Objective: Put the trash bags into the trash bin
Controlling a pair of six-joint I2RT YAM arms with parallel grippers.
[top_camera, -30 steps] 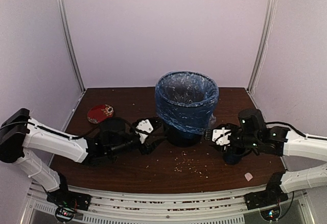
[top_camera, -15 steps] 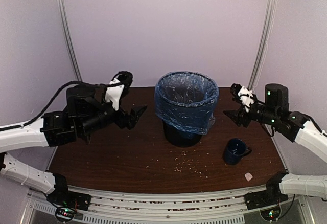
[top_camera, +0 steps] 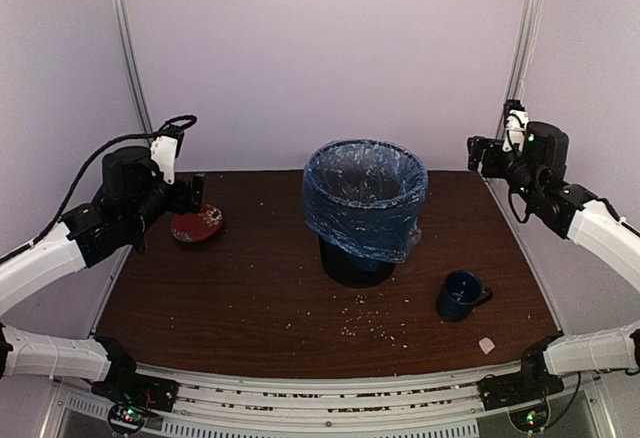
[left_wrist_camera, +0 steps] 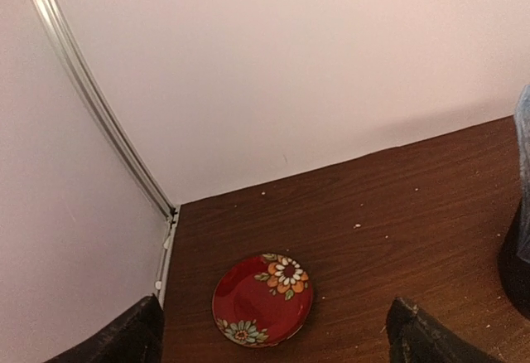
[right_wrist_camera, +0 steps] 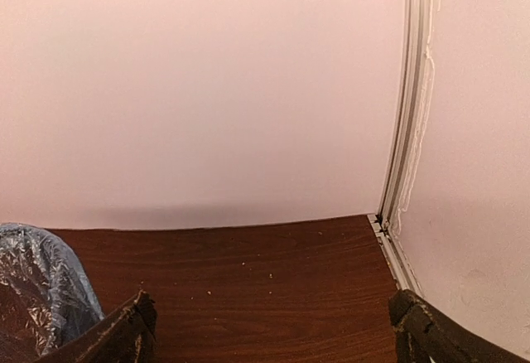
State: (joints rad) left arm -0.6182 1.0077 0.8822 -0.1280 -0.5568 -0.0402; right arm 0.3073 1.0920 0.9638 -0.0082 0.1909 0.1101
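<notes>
Top external view: nearest me, crumbs [top_camera: 365,320] dot the bench [top_camera: 220,298], and a dark blue mug [top_camera: 460,295] stands front right. Beyond it, mid-bench, the black trash bin [top_camera: 350,266] wears the light-blue trash bag [top_camera: 365,198], which lines the inside and folds down over the rim. A red flowered plate [top_camera: 196,224] lies farther back left. My left fingers [left_wrist_camera: 124,342] and right fingers [right_wrist_camera: 431,334] are spread wide and hold nothing, high by the back corners.

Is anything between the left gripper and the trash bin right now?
Top view: only bare table with a few crumbs between the left gripper and the trash bin. The red plate sits below the gripper, off that line.
</notes>
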